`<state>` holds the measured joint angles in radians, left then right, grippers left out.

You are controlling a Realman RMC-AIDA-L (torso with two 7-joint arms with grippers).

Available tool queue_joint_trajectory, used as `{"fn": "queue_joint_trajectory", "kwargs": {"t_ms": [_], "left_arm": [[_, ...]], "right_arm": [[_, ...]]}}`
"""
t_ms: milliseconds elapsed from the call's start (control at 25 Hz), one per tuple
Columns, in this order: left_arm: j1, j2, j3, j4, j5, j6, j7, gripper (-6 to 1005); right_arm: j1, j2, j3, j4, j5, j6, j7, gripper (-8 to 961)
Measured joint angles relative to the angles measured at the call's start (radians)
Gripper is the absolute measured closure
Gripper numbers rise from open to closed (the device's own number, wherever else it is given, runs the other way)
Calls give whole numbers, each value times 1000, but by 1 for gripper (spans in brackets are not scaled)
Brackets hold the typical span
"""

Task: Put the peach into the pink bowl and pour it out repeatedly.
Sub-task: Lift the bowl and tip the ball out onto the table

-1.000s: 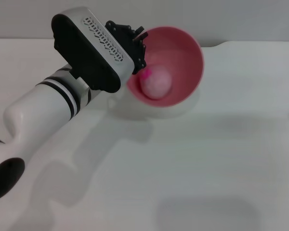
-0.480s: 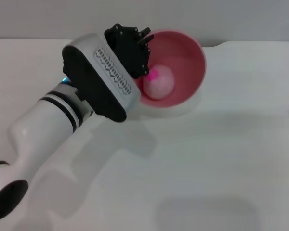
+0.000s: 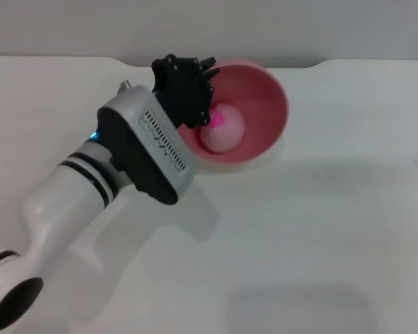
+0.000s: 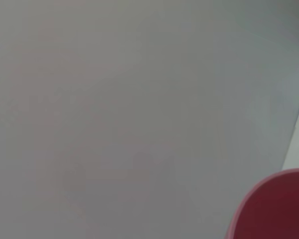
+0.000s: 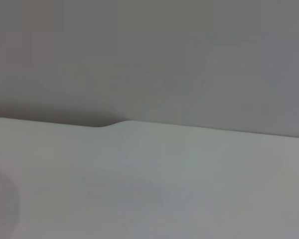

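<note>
The pink bowl [image 3: 265, 104] is near the back middle of the white table, its opening tipped toward me. The peach [image 3: 223, 129] lies inside it against the lower wall, its magenta blotch facing the gripper. My left gripper [image 3: 193, 97] is at the bowl's left rim and shut on it, with the black fingers over the edge. A piece of the bowl's rim also shows in the left wrist view [image 4: 274, 209]. My right gripper is out of view.
The white table [image 3: 299, 229] runs across the whole view, and its back edge meets a grey wall [image 3: 334, 28] just behind the bowl. The right wrist view shows only the table top [image 5: 139, 184] and the wall.
My left arm has swung its wrist round and lowered the bowl, which is now more tipped and slightly farther left. The peach has stayed inside.
</note>
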<state>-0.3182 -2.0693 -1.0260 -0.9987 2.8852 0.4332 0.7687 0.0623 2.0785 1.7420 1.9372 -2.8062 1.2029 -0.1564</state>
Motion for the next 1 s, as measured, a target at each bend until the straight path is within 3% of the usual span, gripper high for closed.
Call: {"fn": "queue_joint_trajectory", "kwargs": {"t_ms": [240, 1000], "left_arm": [[-5, 1, 18, 70, 1, 124, 38, 953], [8, -2, 75, 51, 2, 153, 412, 955]], "right_arm": [[4, 0, -1, -1, 1, 14, 0, 272], [-2, 2, -16, -2, 1, 21, 9, 273]]}}
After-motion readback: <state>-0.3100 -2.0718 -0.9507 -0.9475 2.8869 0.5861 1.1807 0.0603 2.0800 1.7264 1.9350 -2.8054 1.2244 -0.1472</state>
